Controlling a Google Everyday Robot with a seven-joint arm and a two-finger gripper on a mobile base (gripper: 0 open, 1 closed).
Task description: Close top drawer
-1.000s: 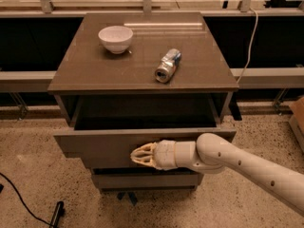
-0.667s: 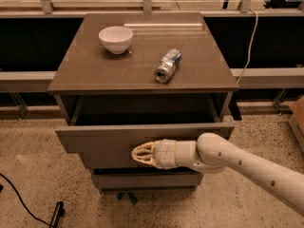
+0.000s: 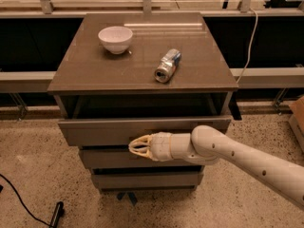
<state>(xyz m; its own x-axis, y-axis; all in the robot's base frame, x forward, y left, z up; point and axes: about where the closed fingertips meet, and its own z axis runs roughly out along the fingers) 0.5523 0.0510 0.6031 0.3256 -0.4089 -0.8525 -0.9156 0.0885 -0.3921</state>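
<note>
The wide grey handleless top drawer [image 3: 95, 132] is seen partly pulled out beneath the brown bench [image 3: 85, 75], with a dark gap showing behind its front panel. The cream two-fingered claw [image 3: 141, 146] is placed near the middle of that panel, at its lower edge, with the fingers drawn together and nothing held. Because contact is made so low, the claw could be slipped under the panel onto the shorter grey drawer front [image 3: 104, 158] below. If the drawer is slammed home, the silver can lying on its side [image 3: 167, 66] could be set rolling and the white bowl [image 3: 115, 38] jolted.
</note>
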